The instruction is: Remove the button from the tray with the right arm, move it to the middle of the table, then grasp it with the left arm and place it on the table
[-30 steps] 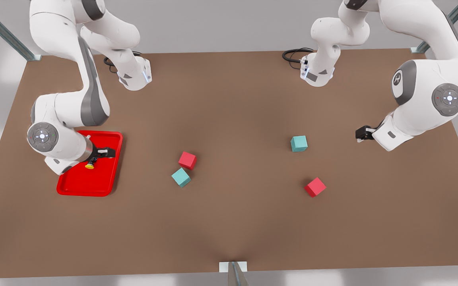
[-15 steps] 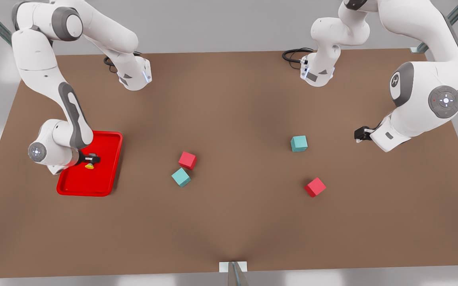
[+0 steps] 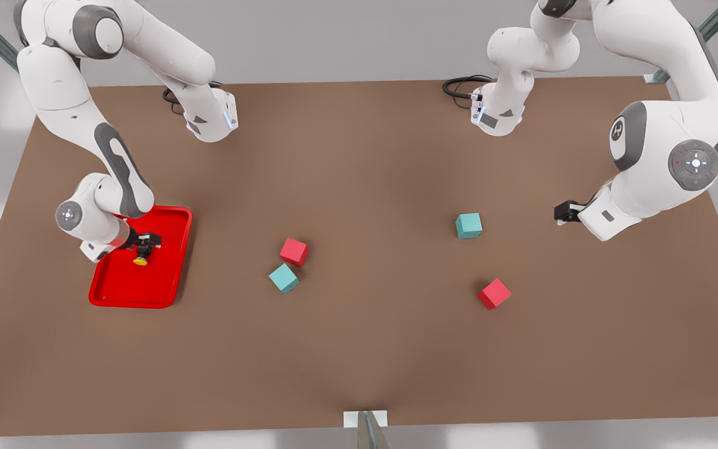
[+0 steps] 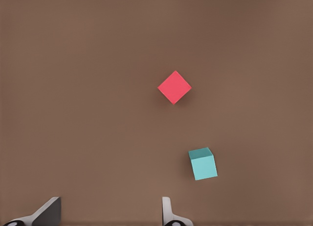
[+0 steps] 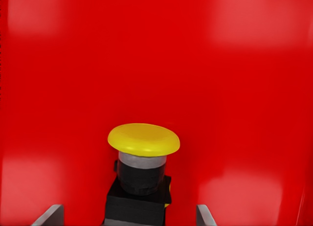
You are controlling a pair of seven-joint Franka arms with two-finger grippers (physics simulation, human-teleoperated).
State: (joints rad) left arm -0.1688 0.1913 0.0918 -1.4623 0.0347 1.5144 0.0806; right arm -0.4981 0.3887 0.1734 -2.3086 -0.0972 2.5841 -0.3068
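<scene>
While my right hand (image 3: 144, 240) hangs open over the red tray (image 3: 166, 274), the button (image 5: 143, 162) sits in the tray between its spread fingers, ungripped. My left hand (image 4: 110, 214) waits open above the surface (image 3: 365, 349) near the teal cube (image 4: 203, 163).

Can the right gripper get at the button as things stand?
Probably yes. The right gripper is over the tray, its open fingers either side of the button, nothing between them. The left gripper waits far across the table.
</scene>
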